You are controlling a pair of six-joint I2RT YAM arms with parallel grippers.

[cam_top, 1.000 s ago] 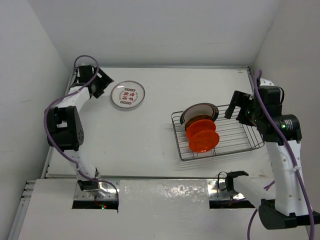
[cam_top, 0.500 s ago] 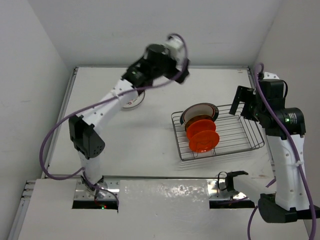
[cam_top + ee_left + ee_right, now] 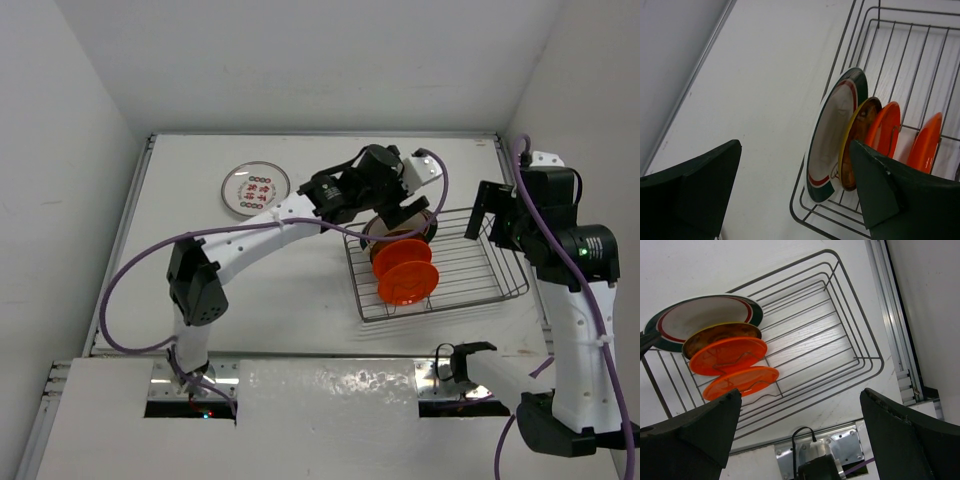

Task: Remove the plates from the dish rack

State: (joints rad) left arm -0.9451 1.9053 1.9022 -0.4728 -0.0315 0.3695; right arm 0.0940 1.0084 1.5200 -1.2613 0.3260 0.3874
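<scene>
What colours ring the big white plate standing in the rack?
The white plate: dark green rim, red band inside; clearest in left wrist view.

The dish rack (image 3: 460,272) is gleaming as thin, bright metal wire, smooth and silvery. In it the two orange plates (image 3: 405,283) are shining with a glossy sheen, and the teal-and-red-rimmed plate (image 3: 830,135) is showing a smooth, glazed white face. Near the table's far left corner the red-patterned plate (image 3: 256,189) is glinting along its rim. The table (image 3: 280,270) is looking matt white, with faint wood grain. The left gripper (image 3: 795,160) is showing fingers (image 3: 700,190) of dark, matt plastic.
</scene>
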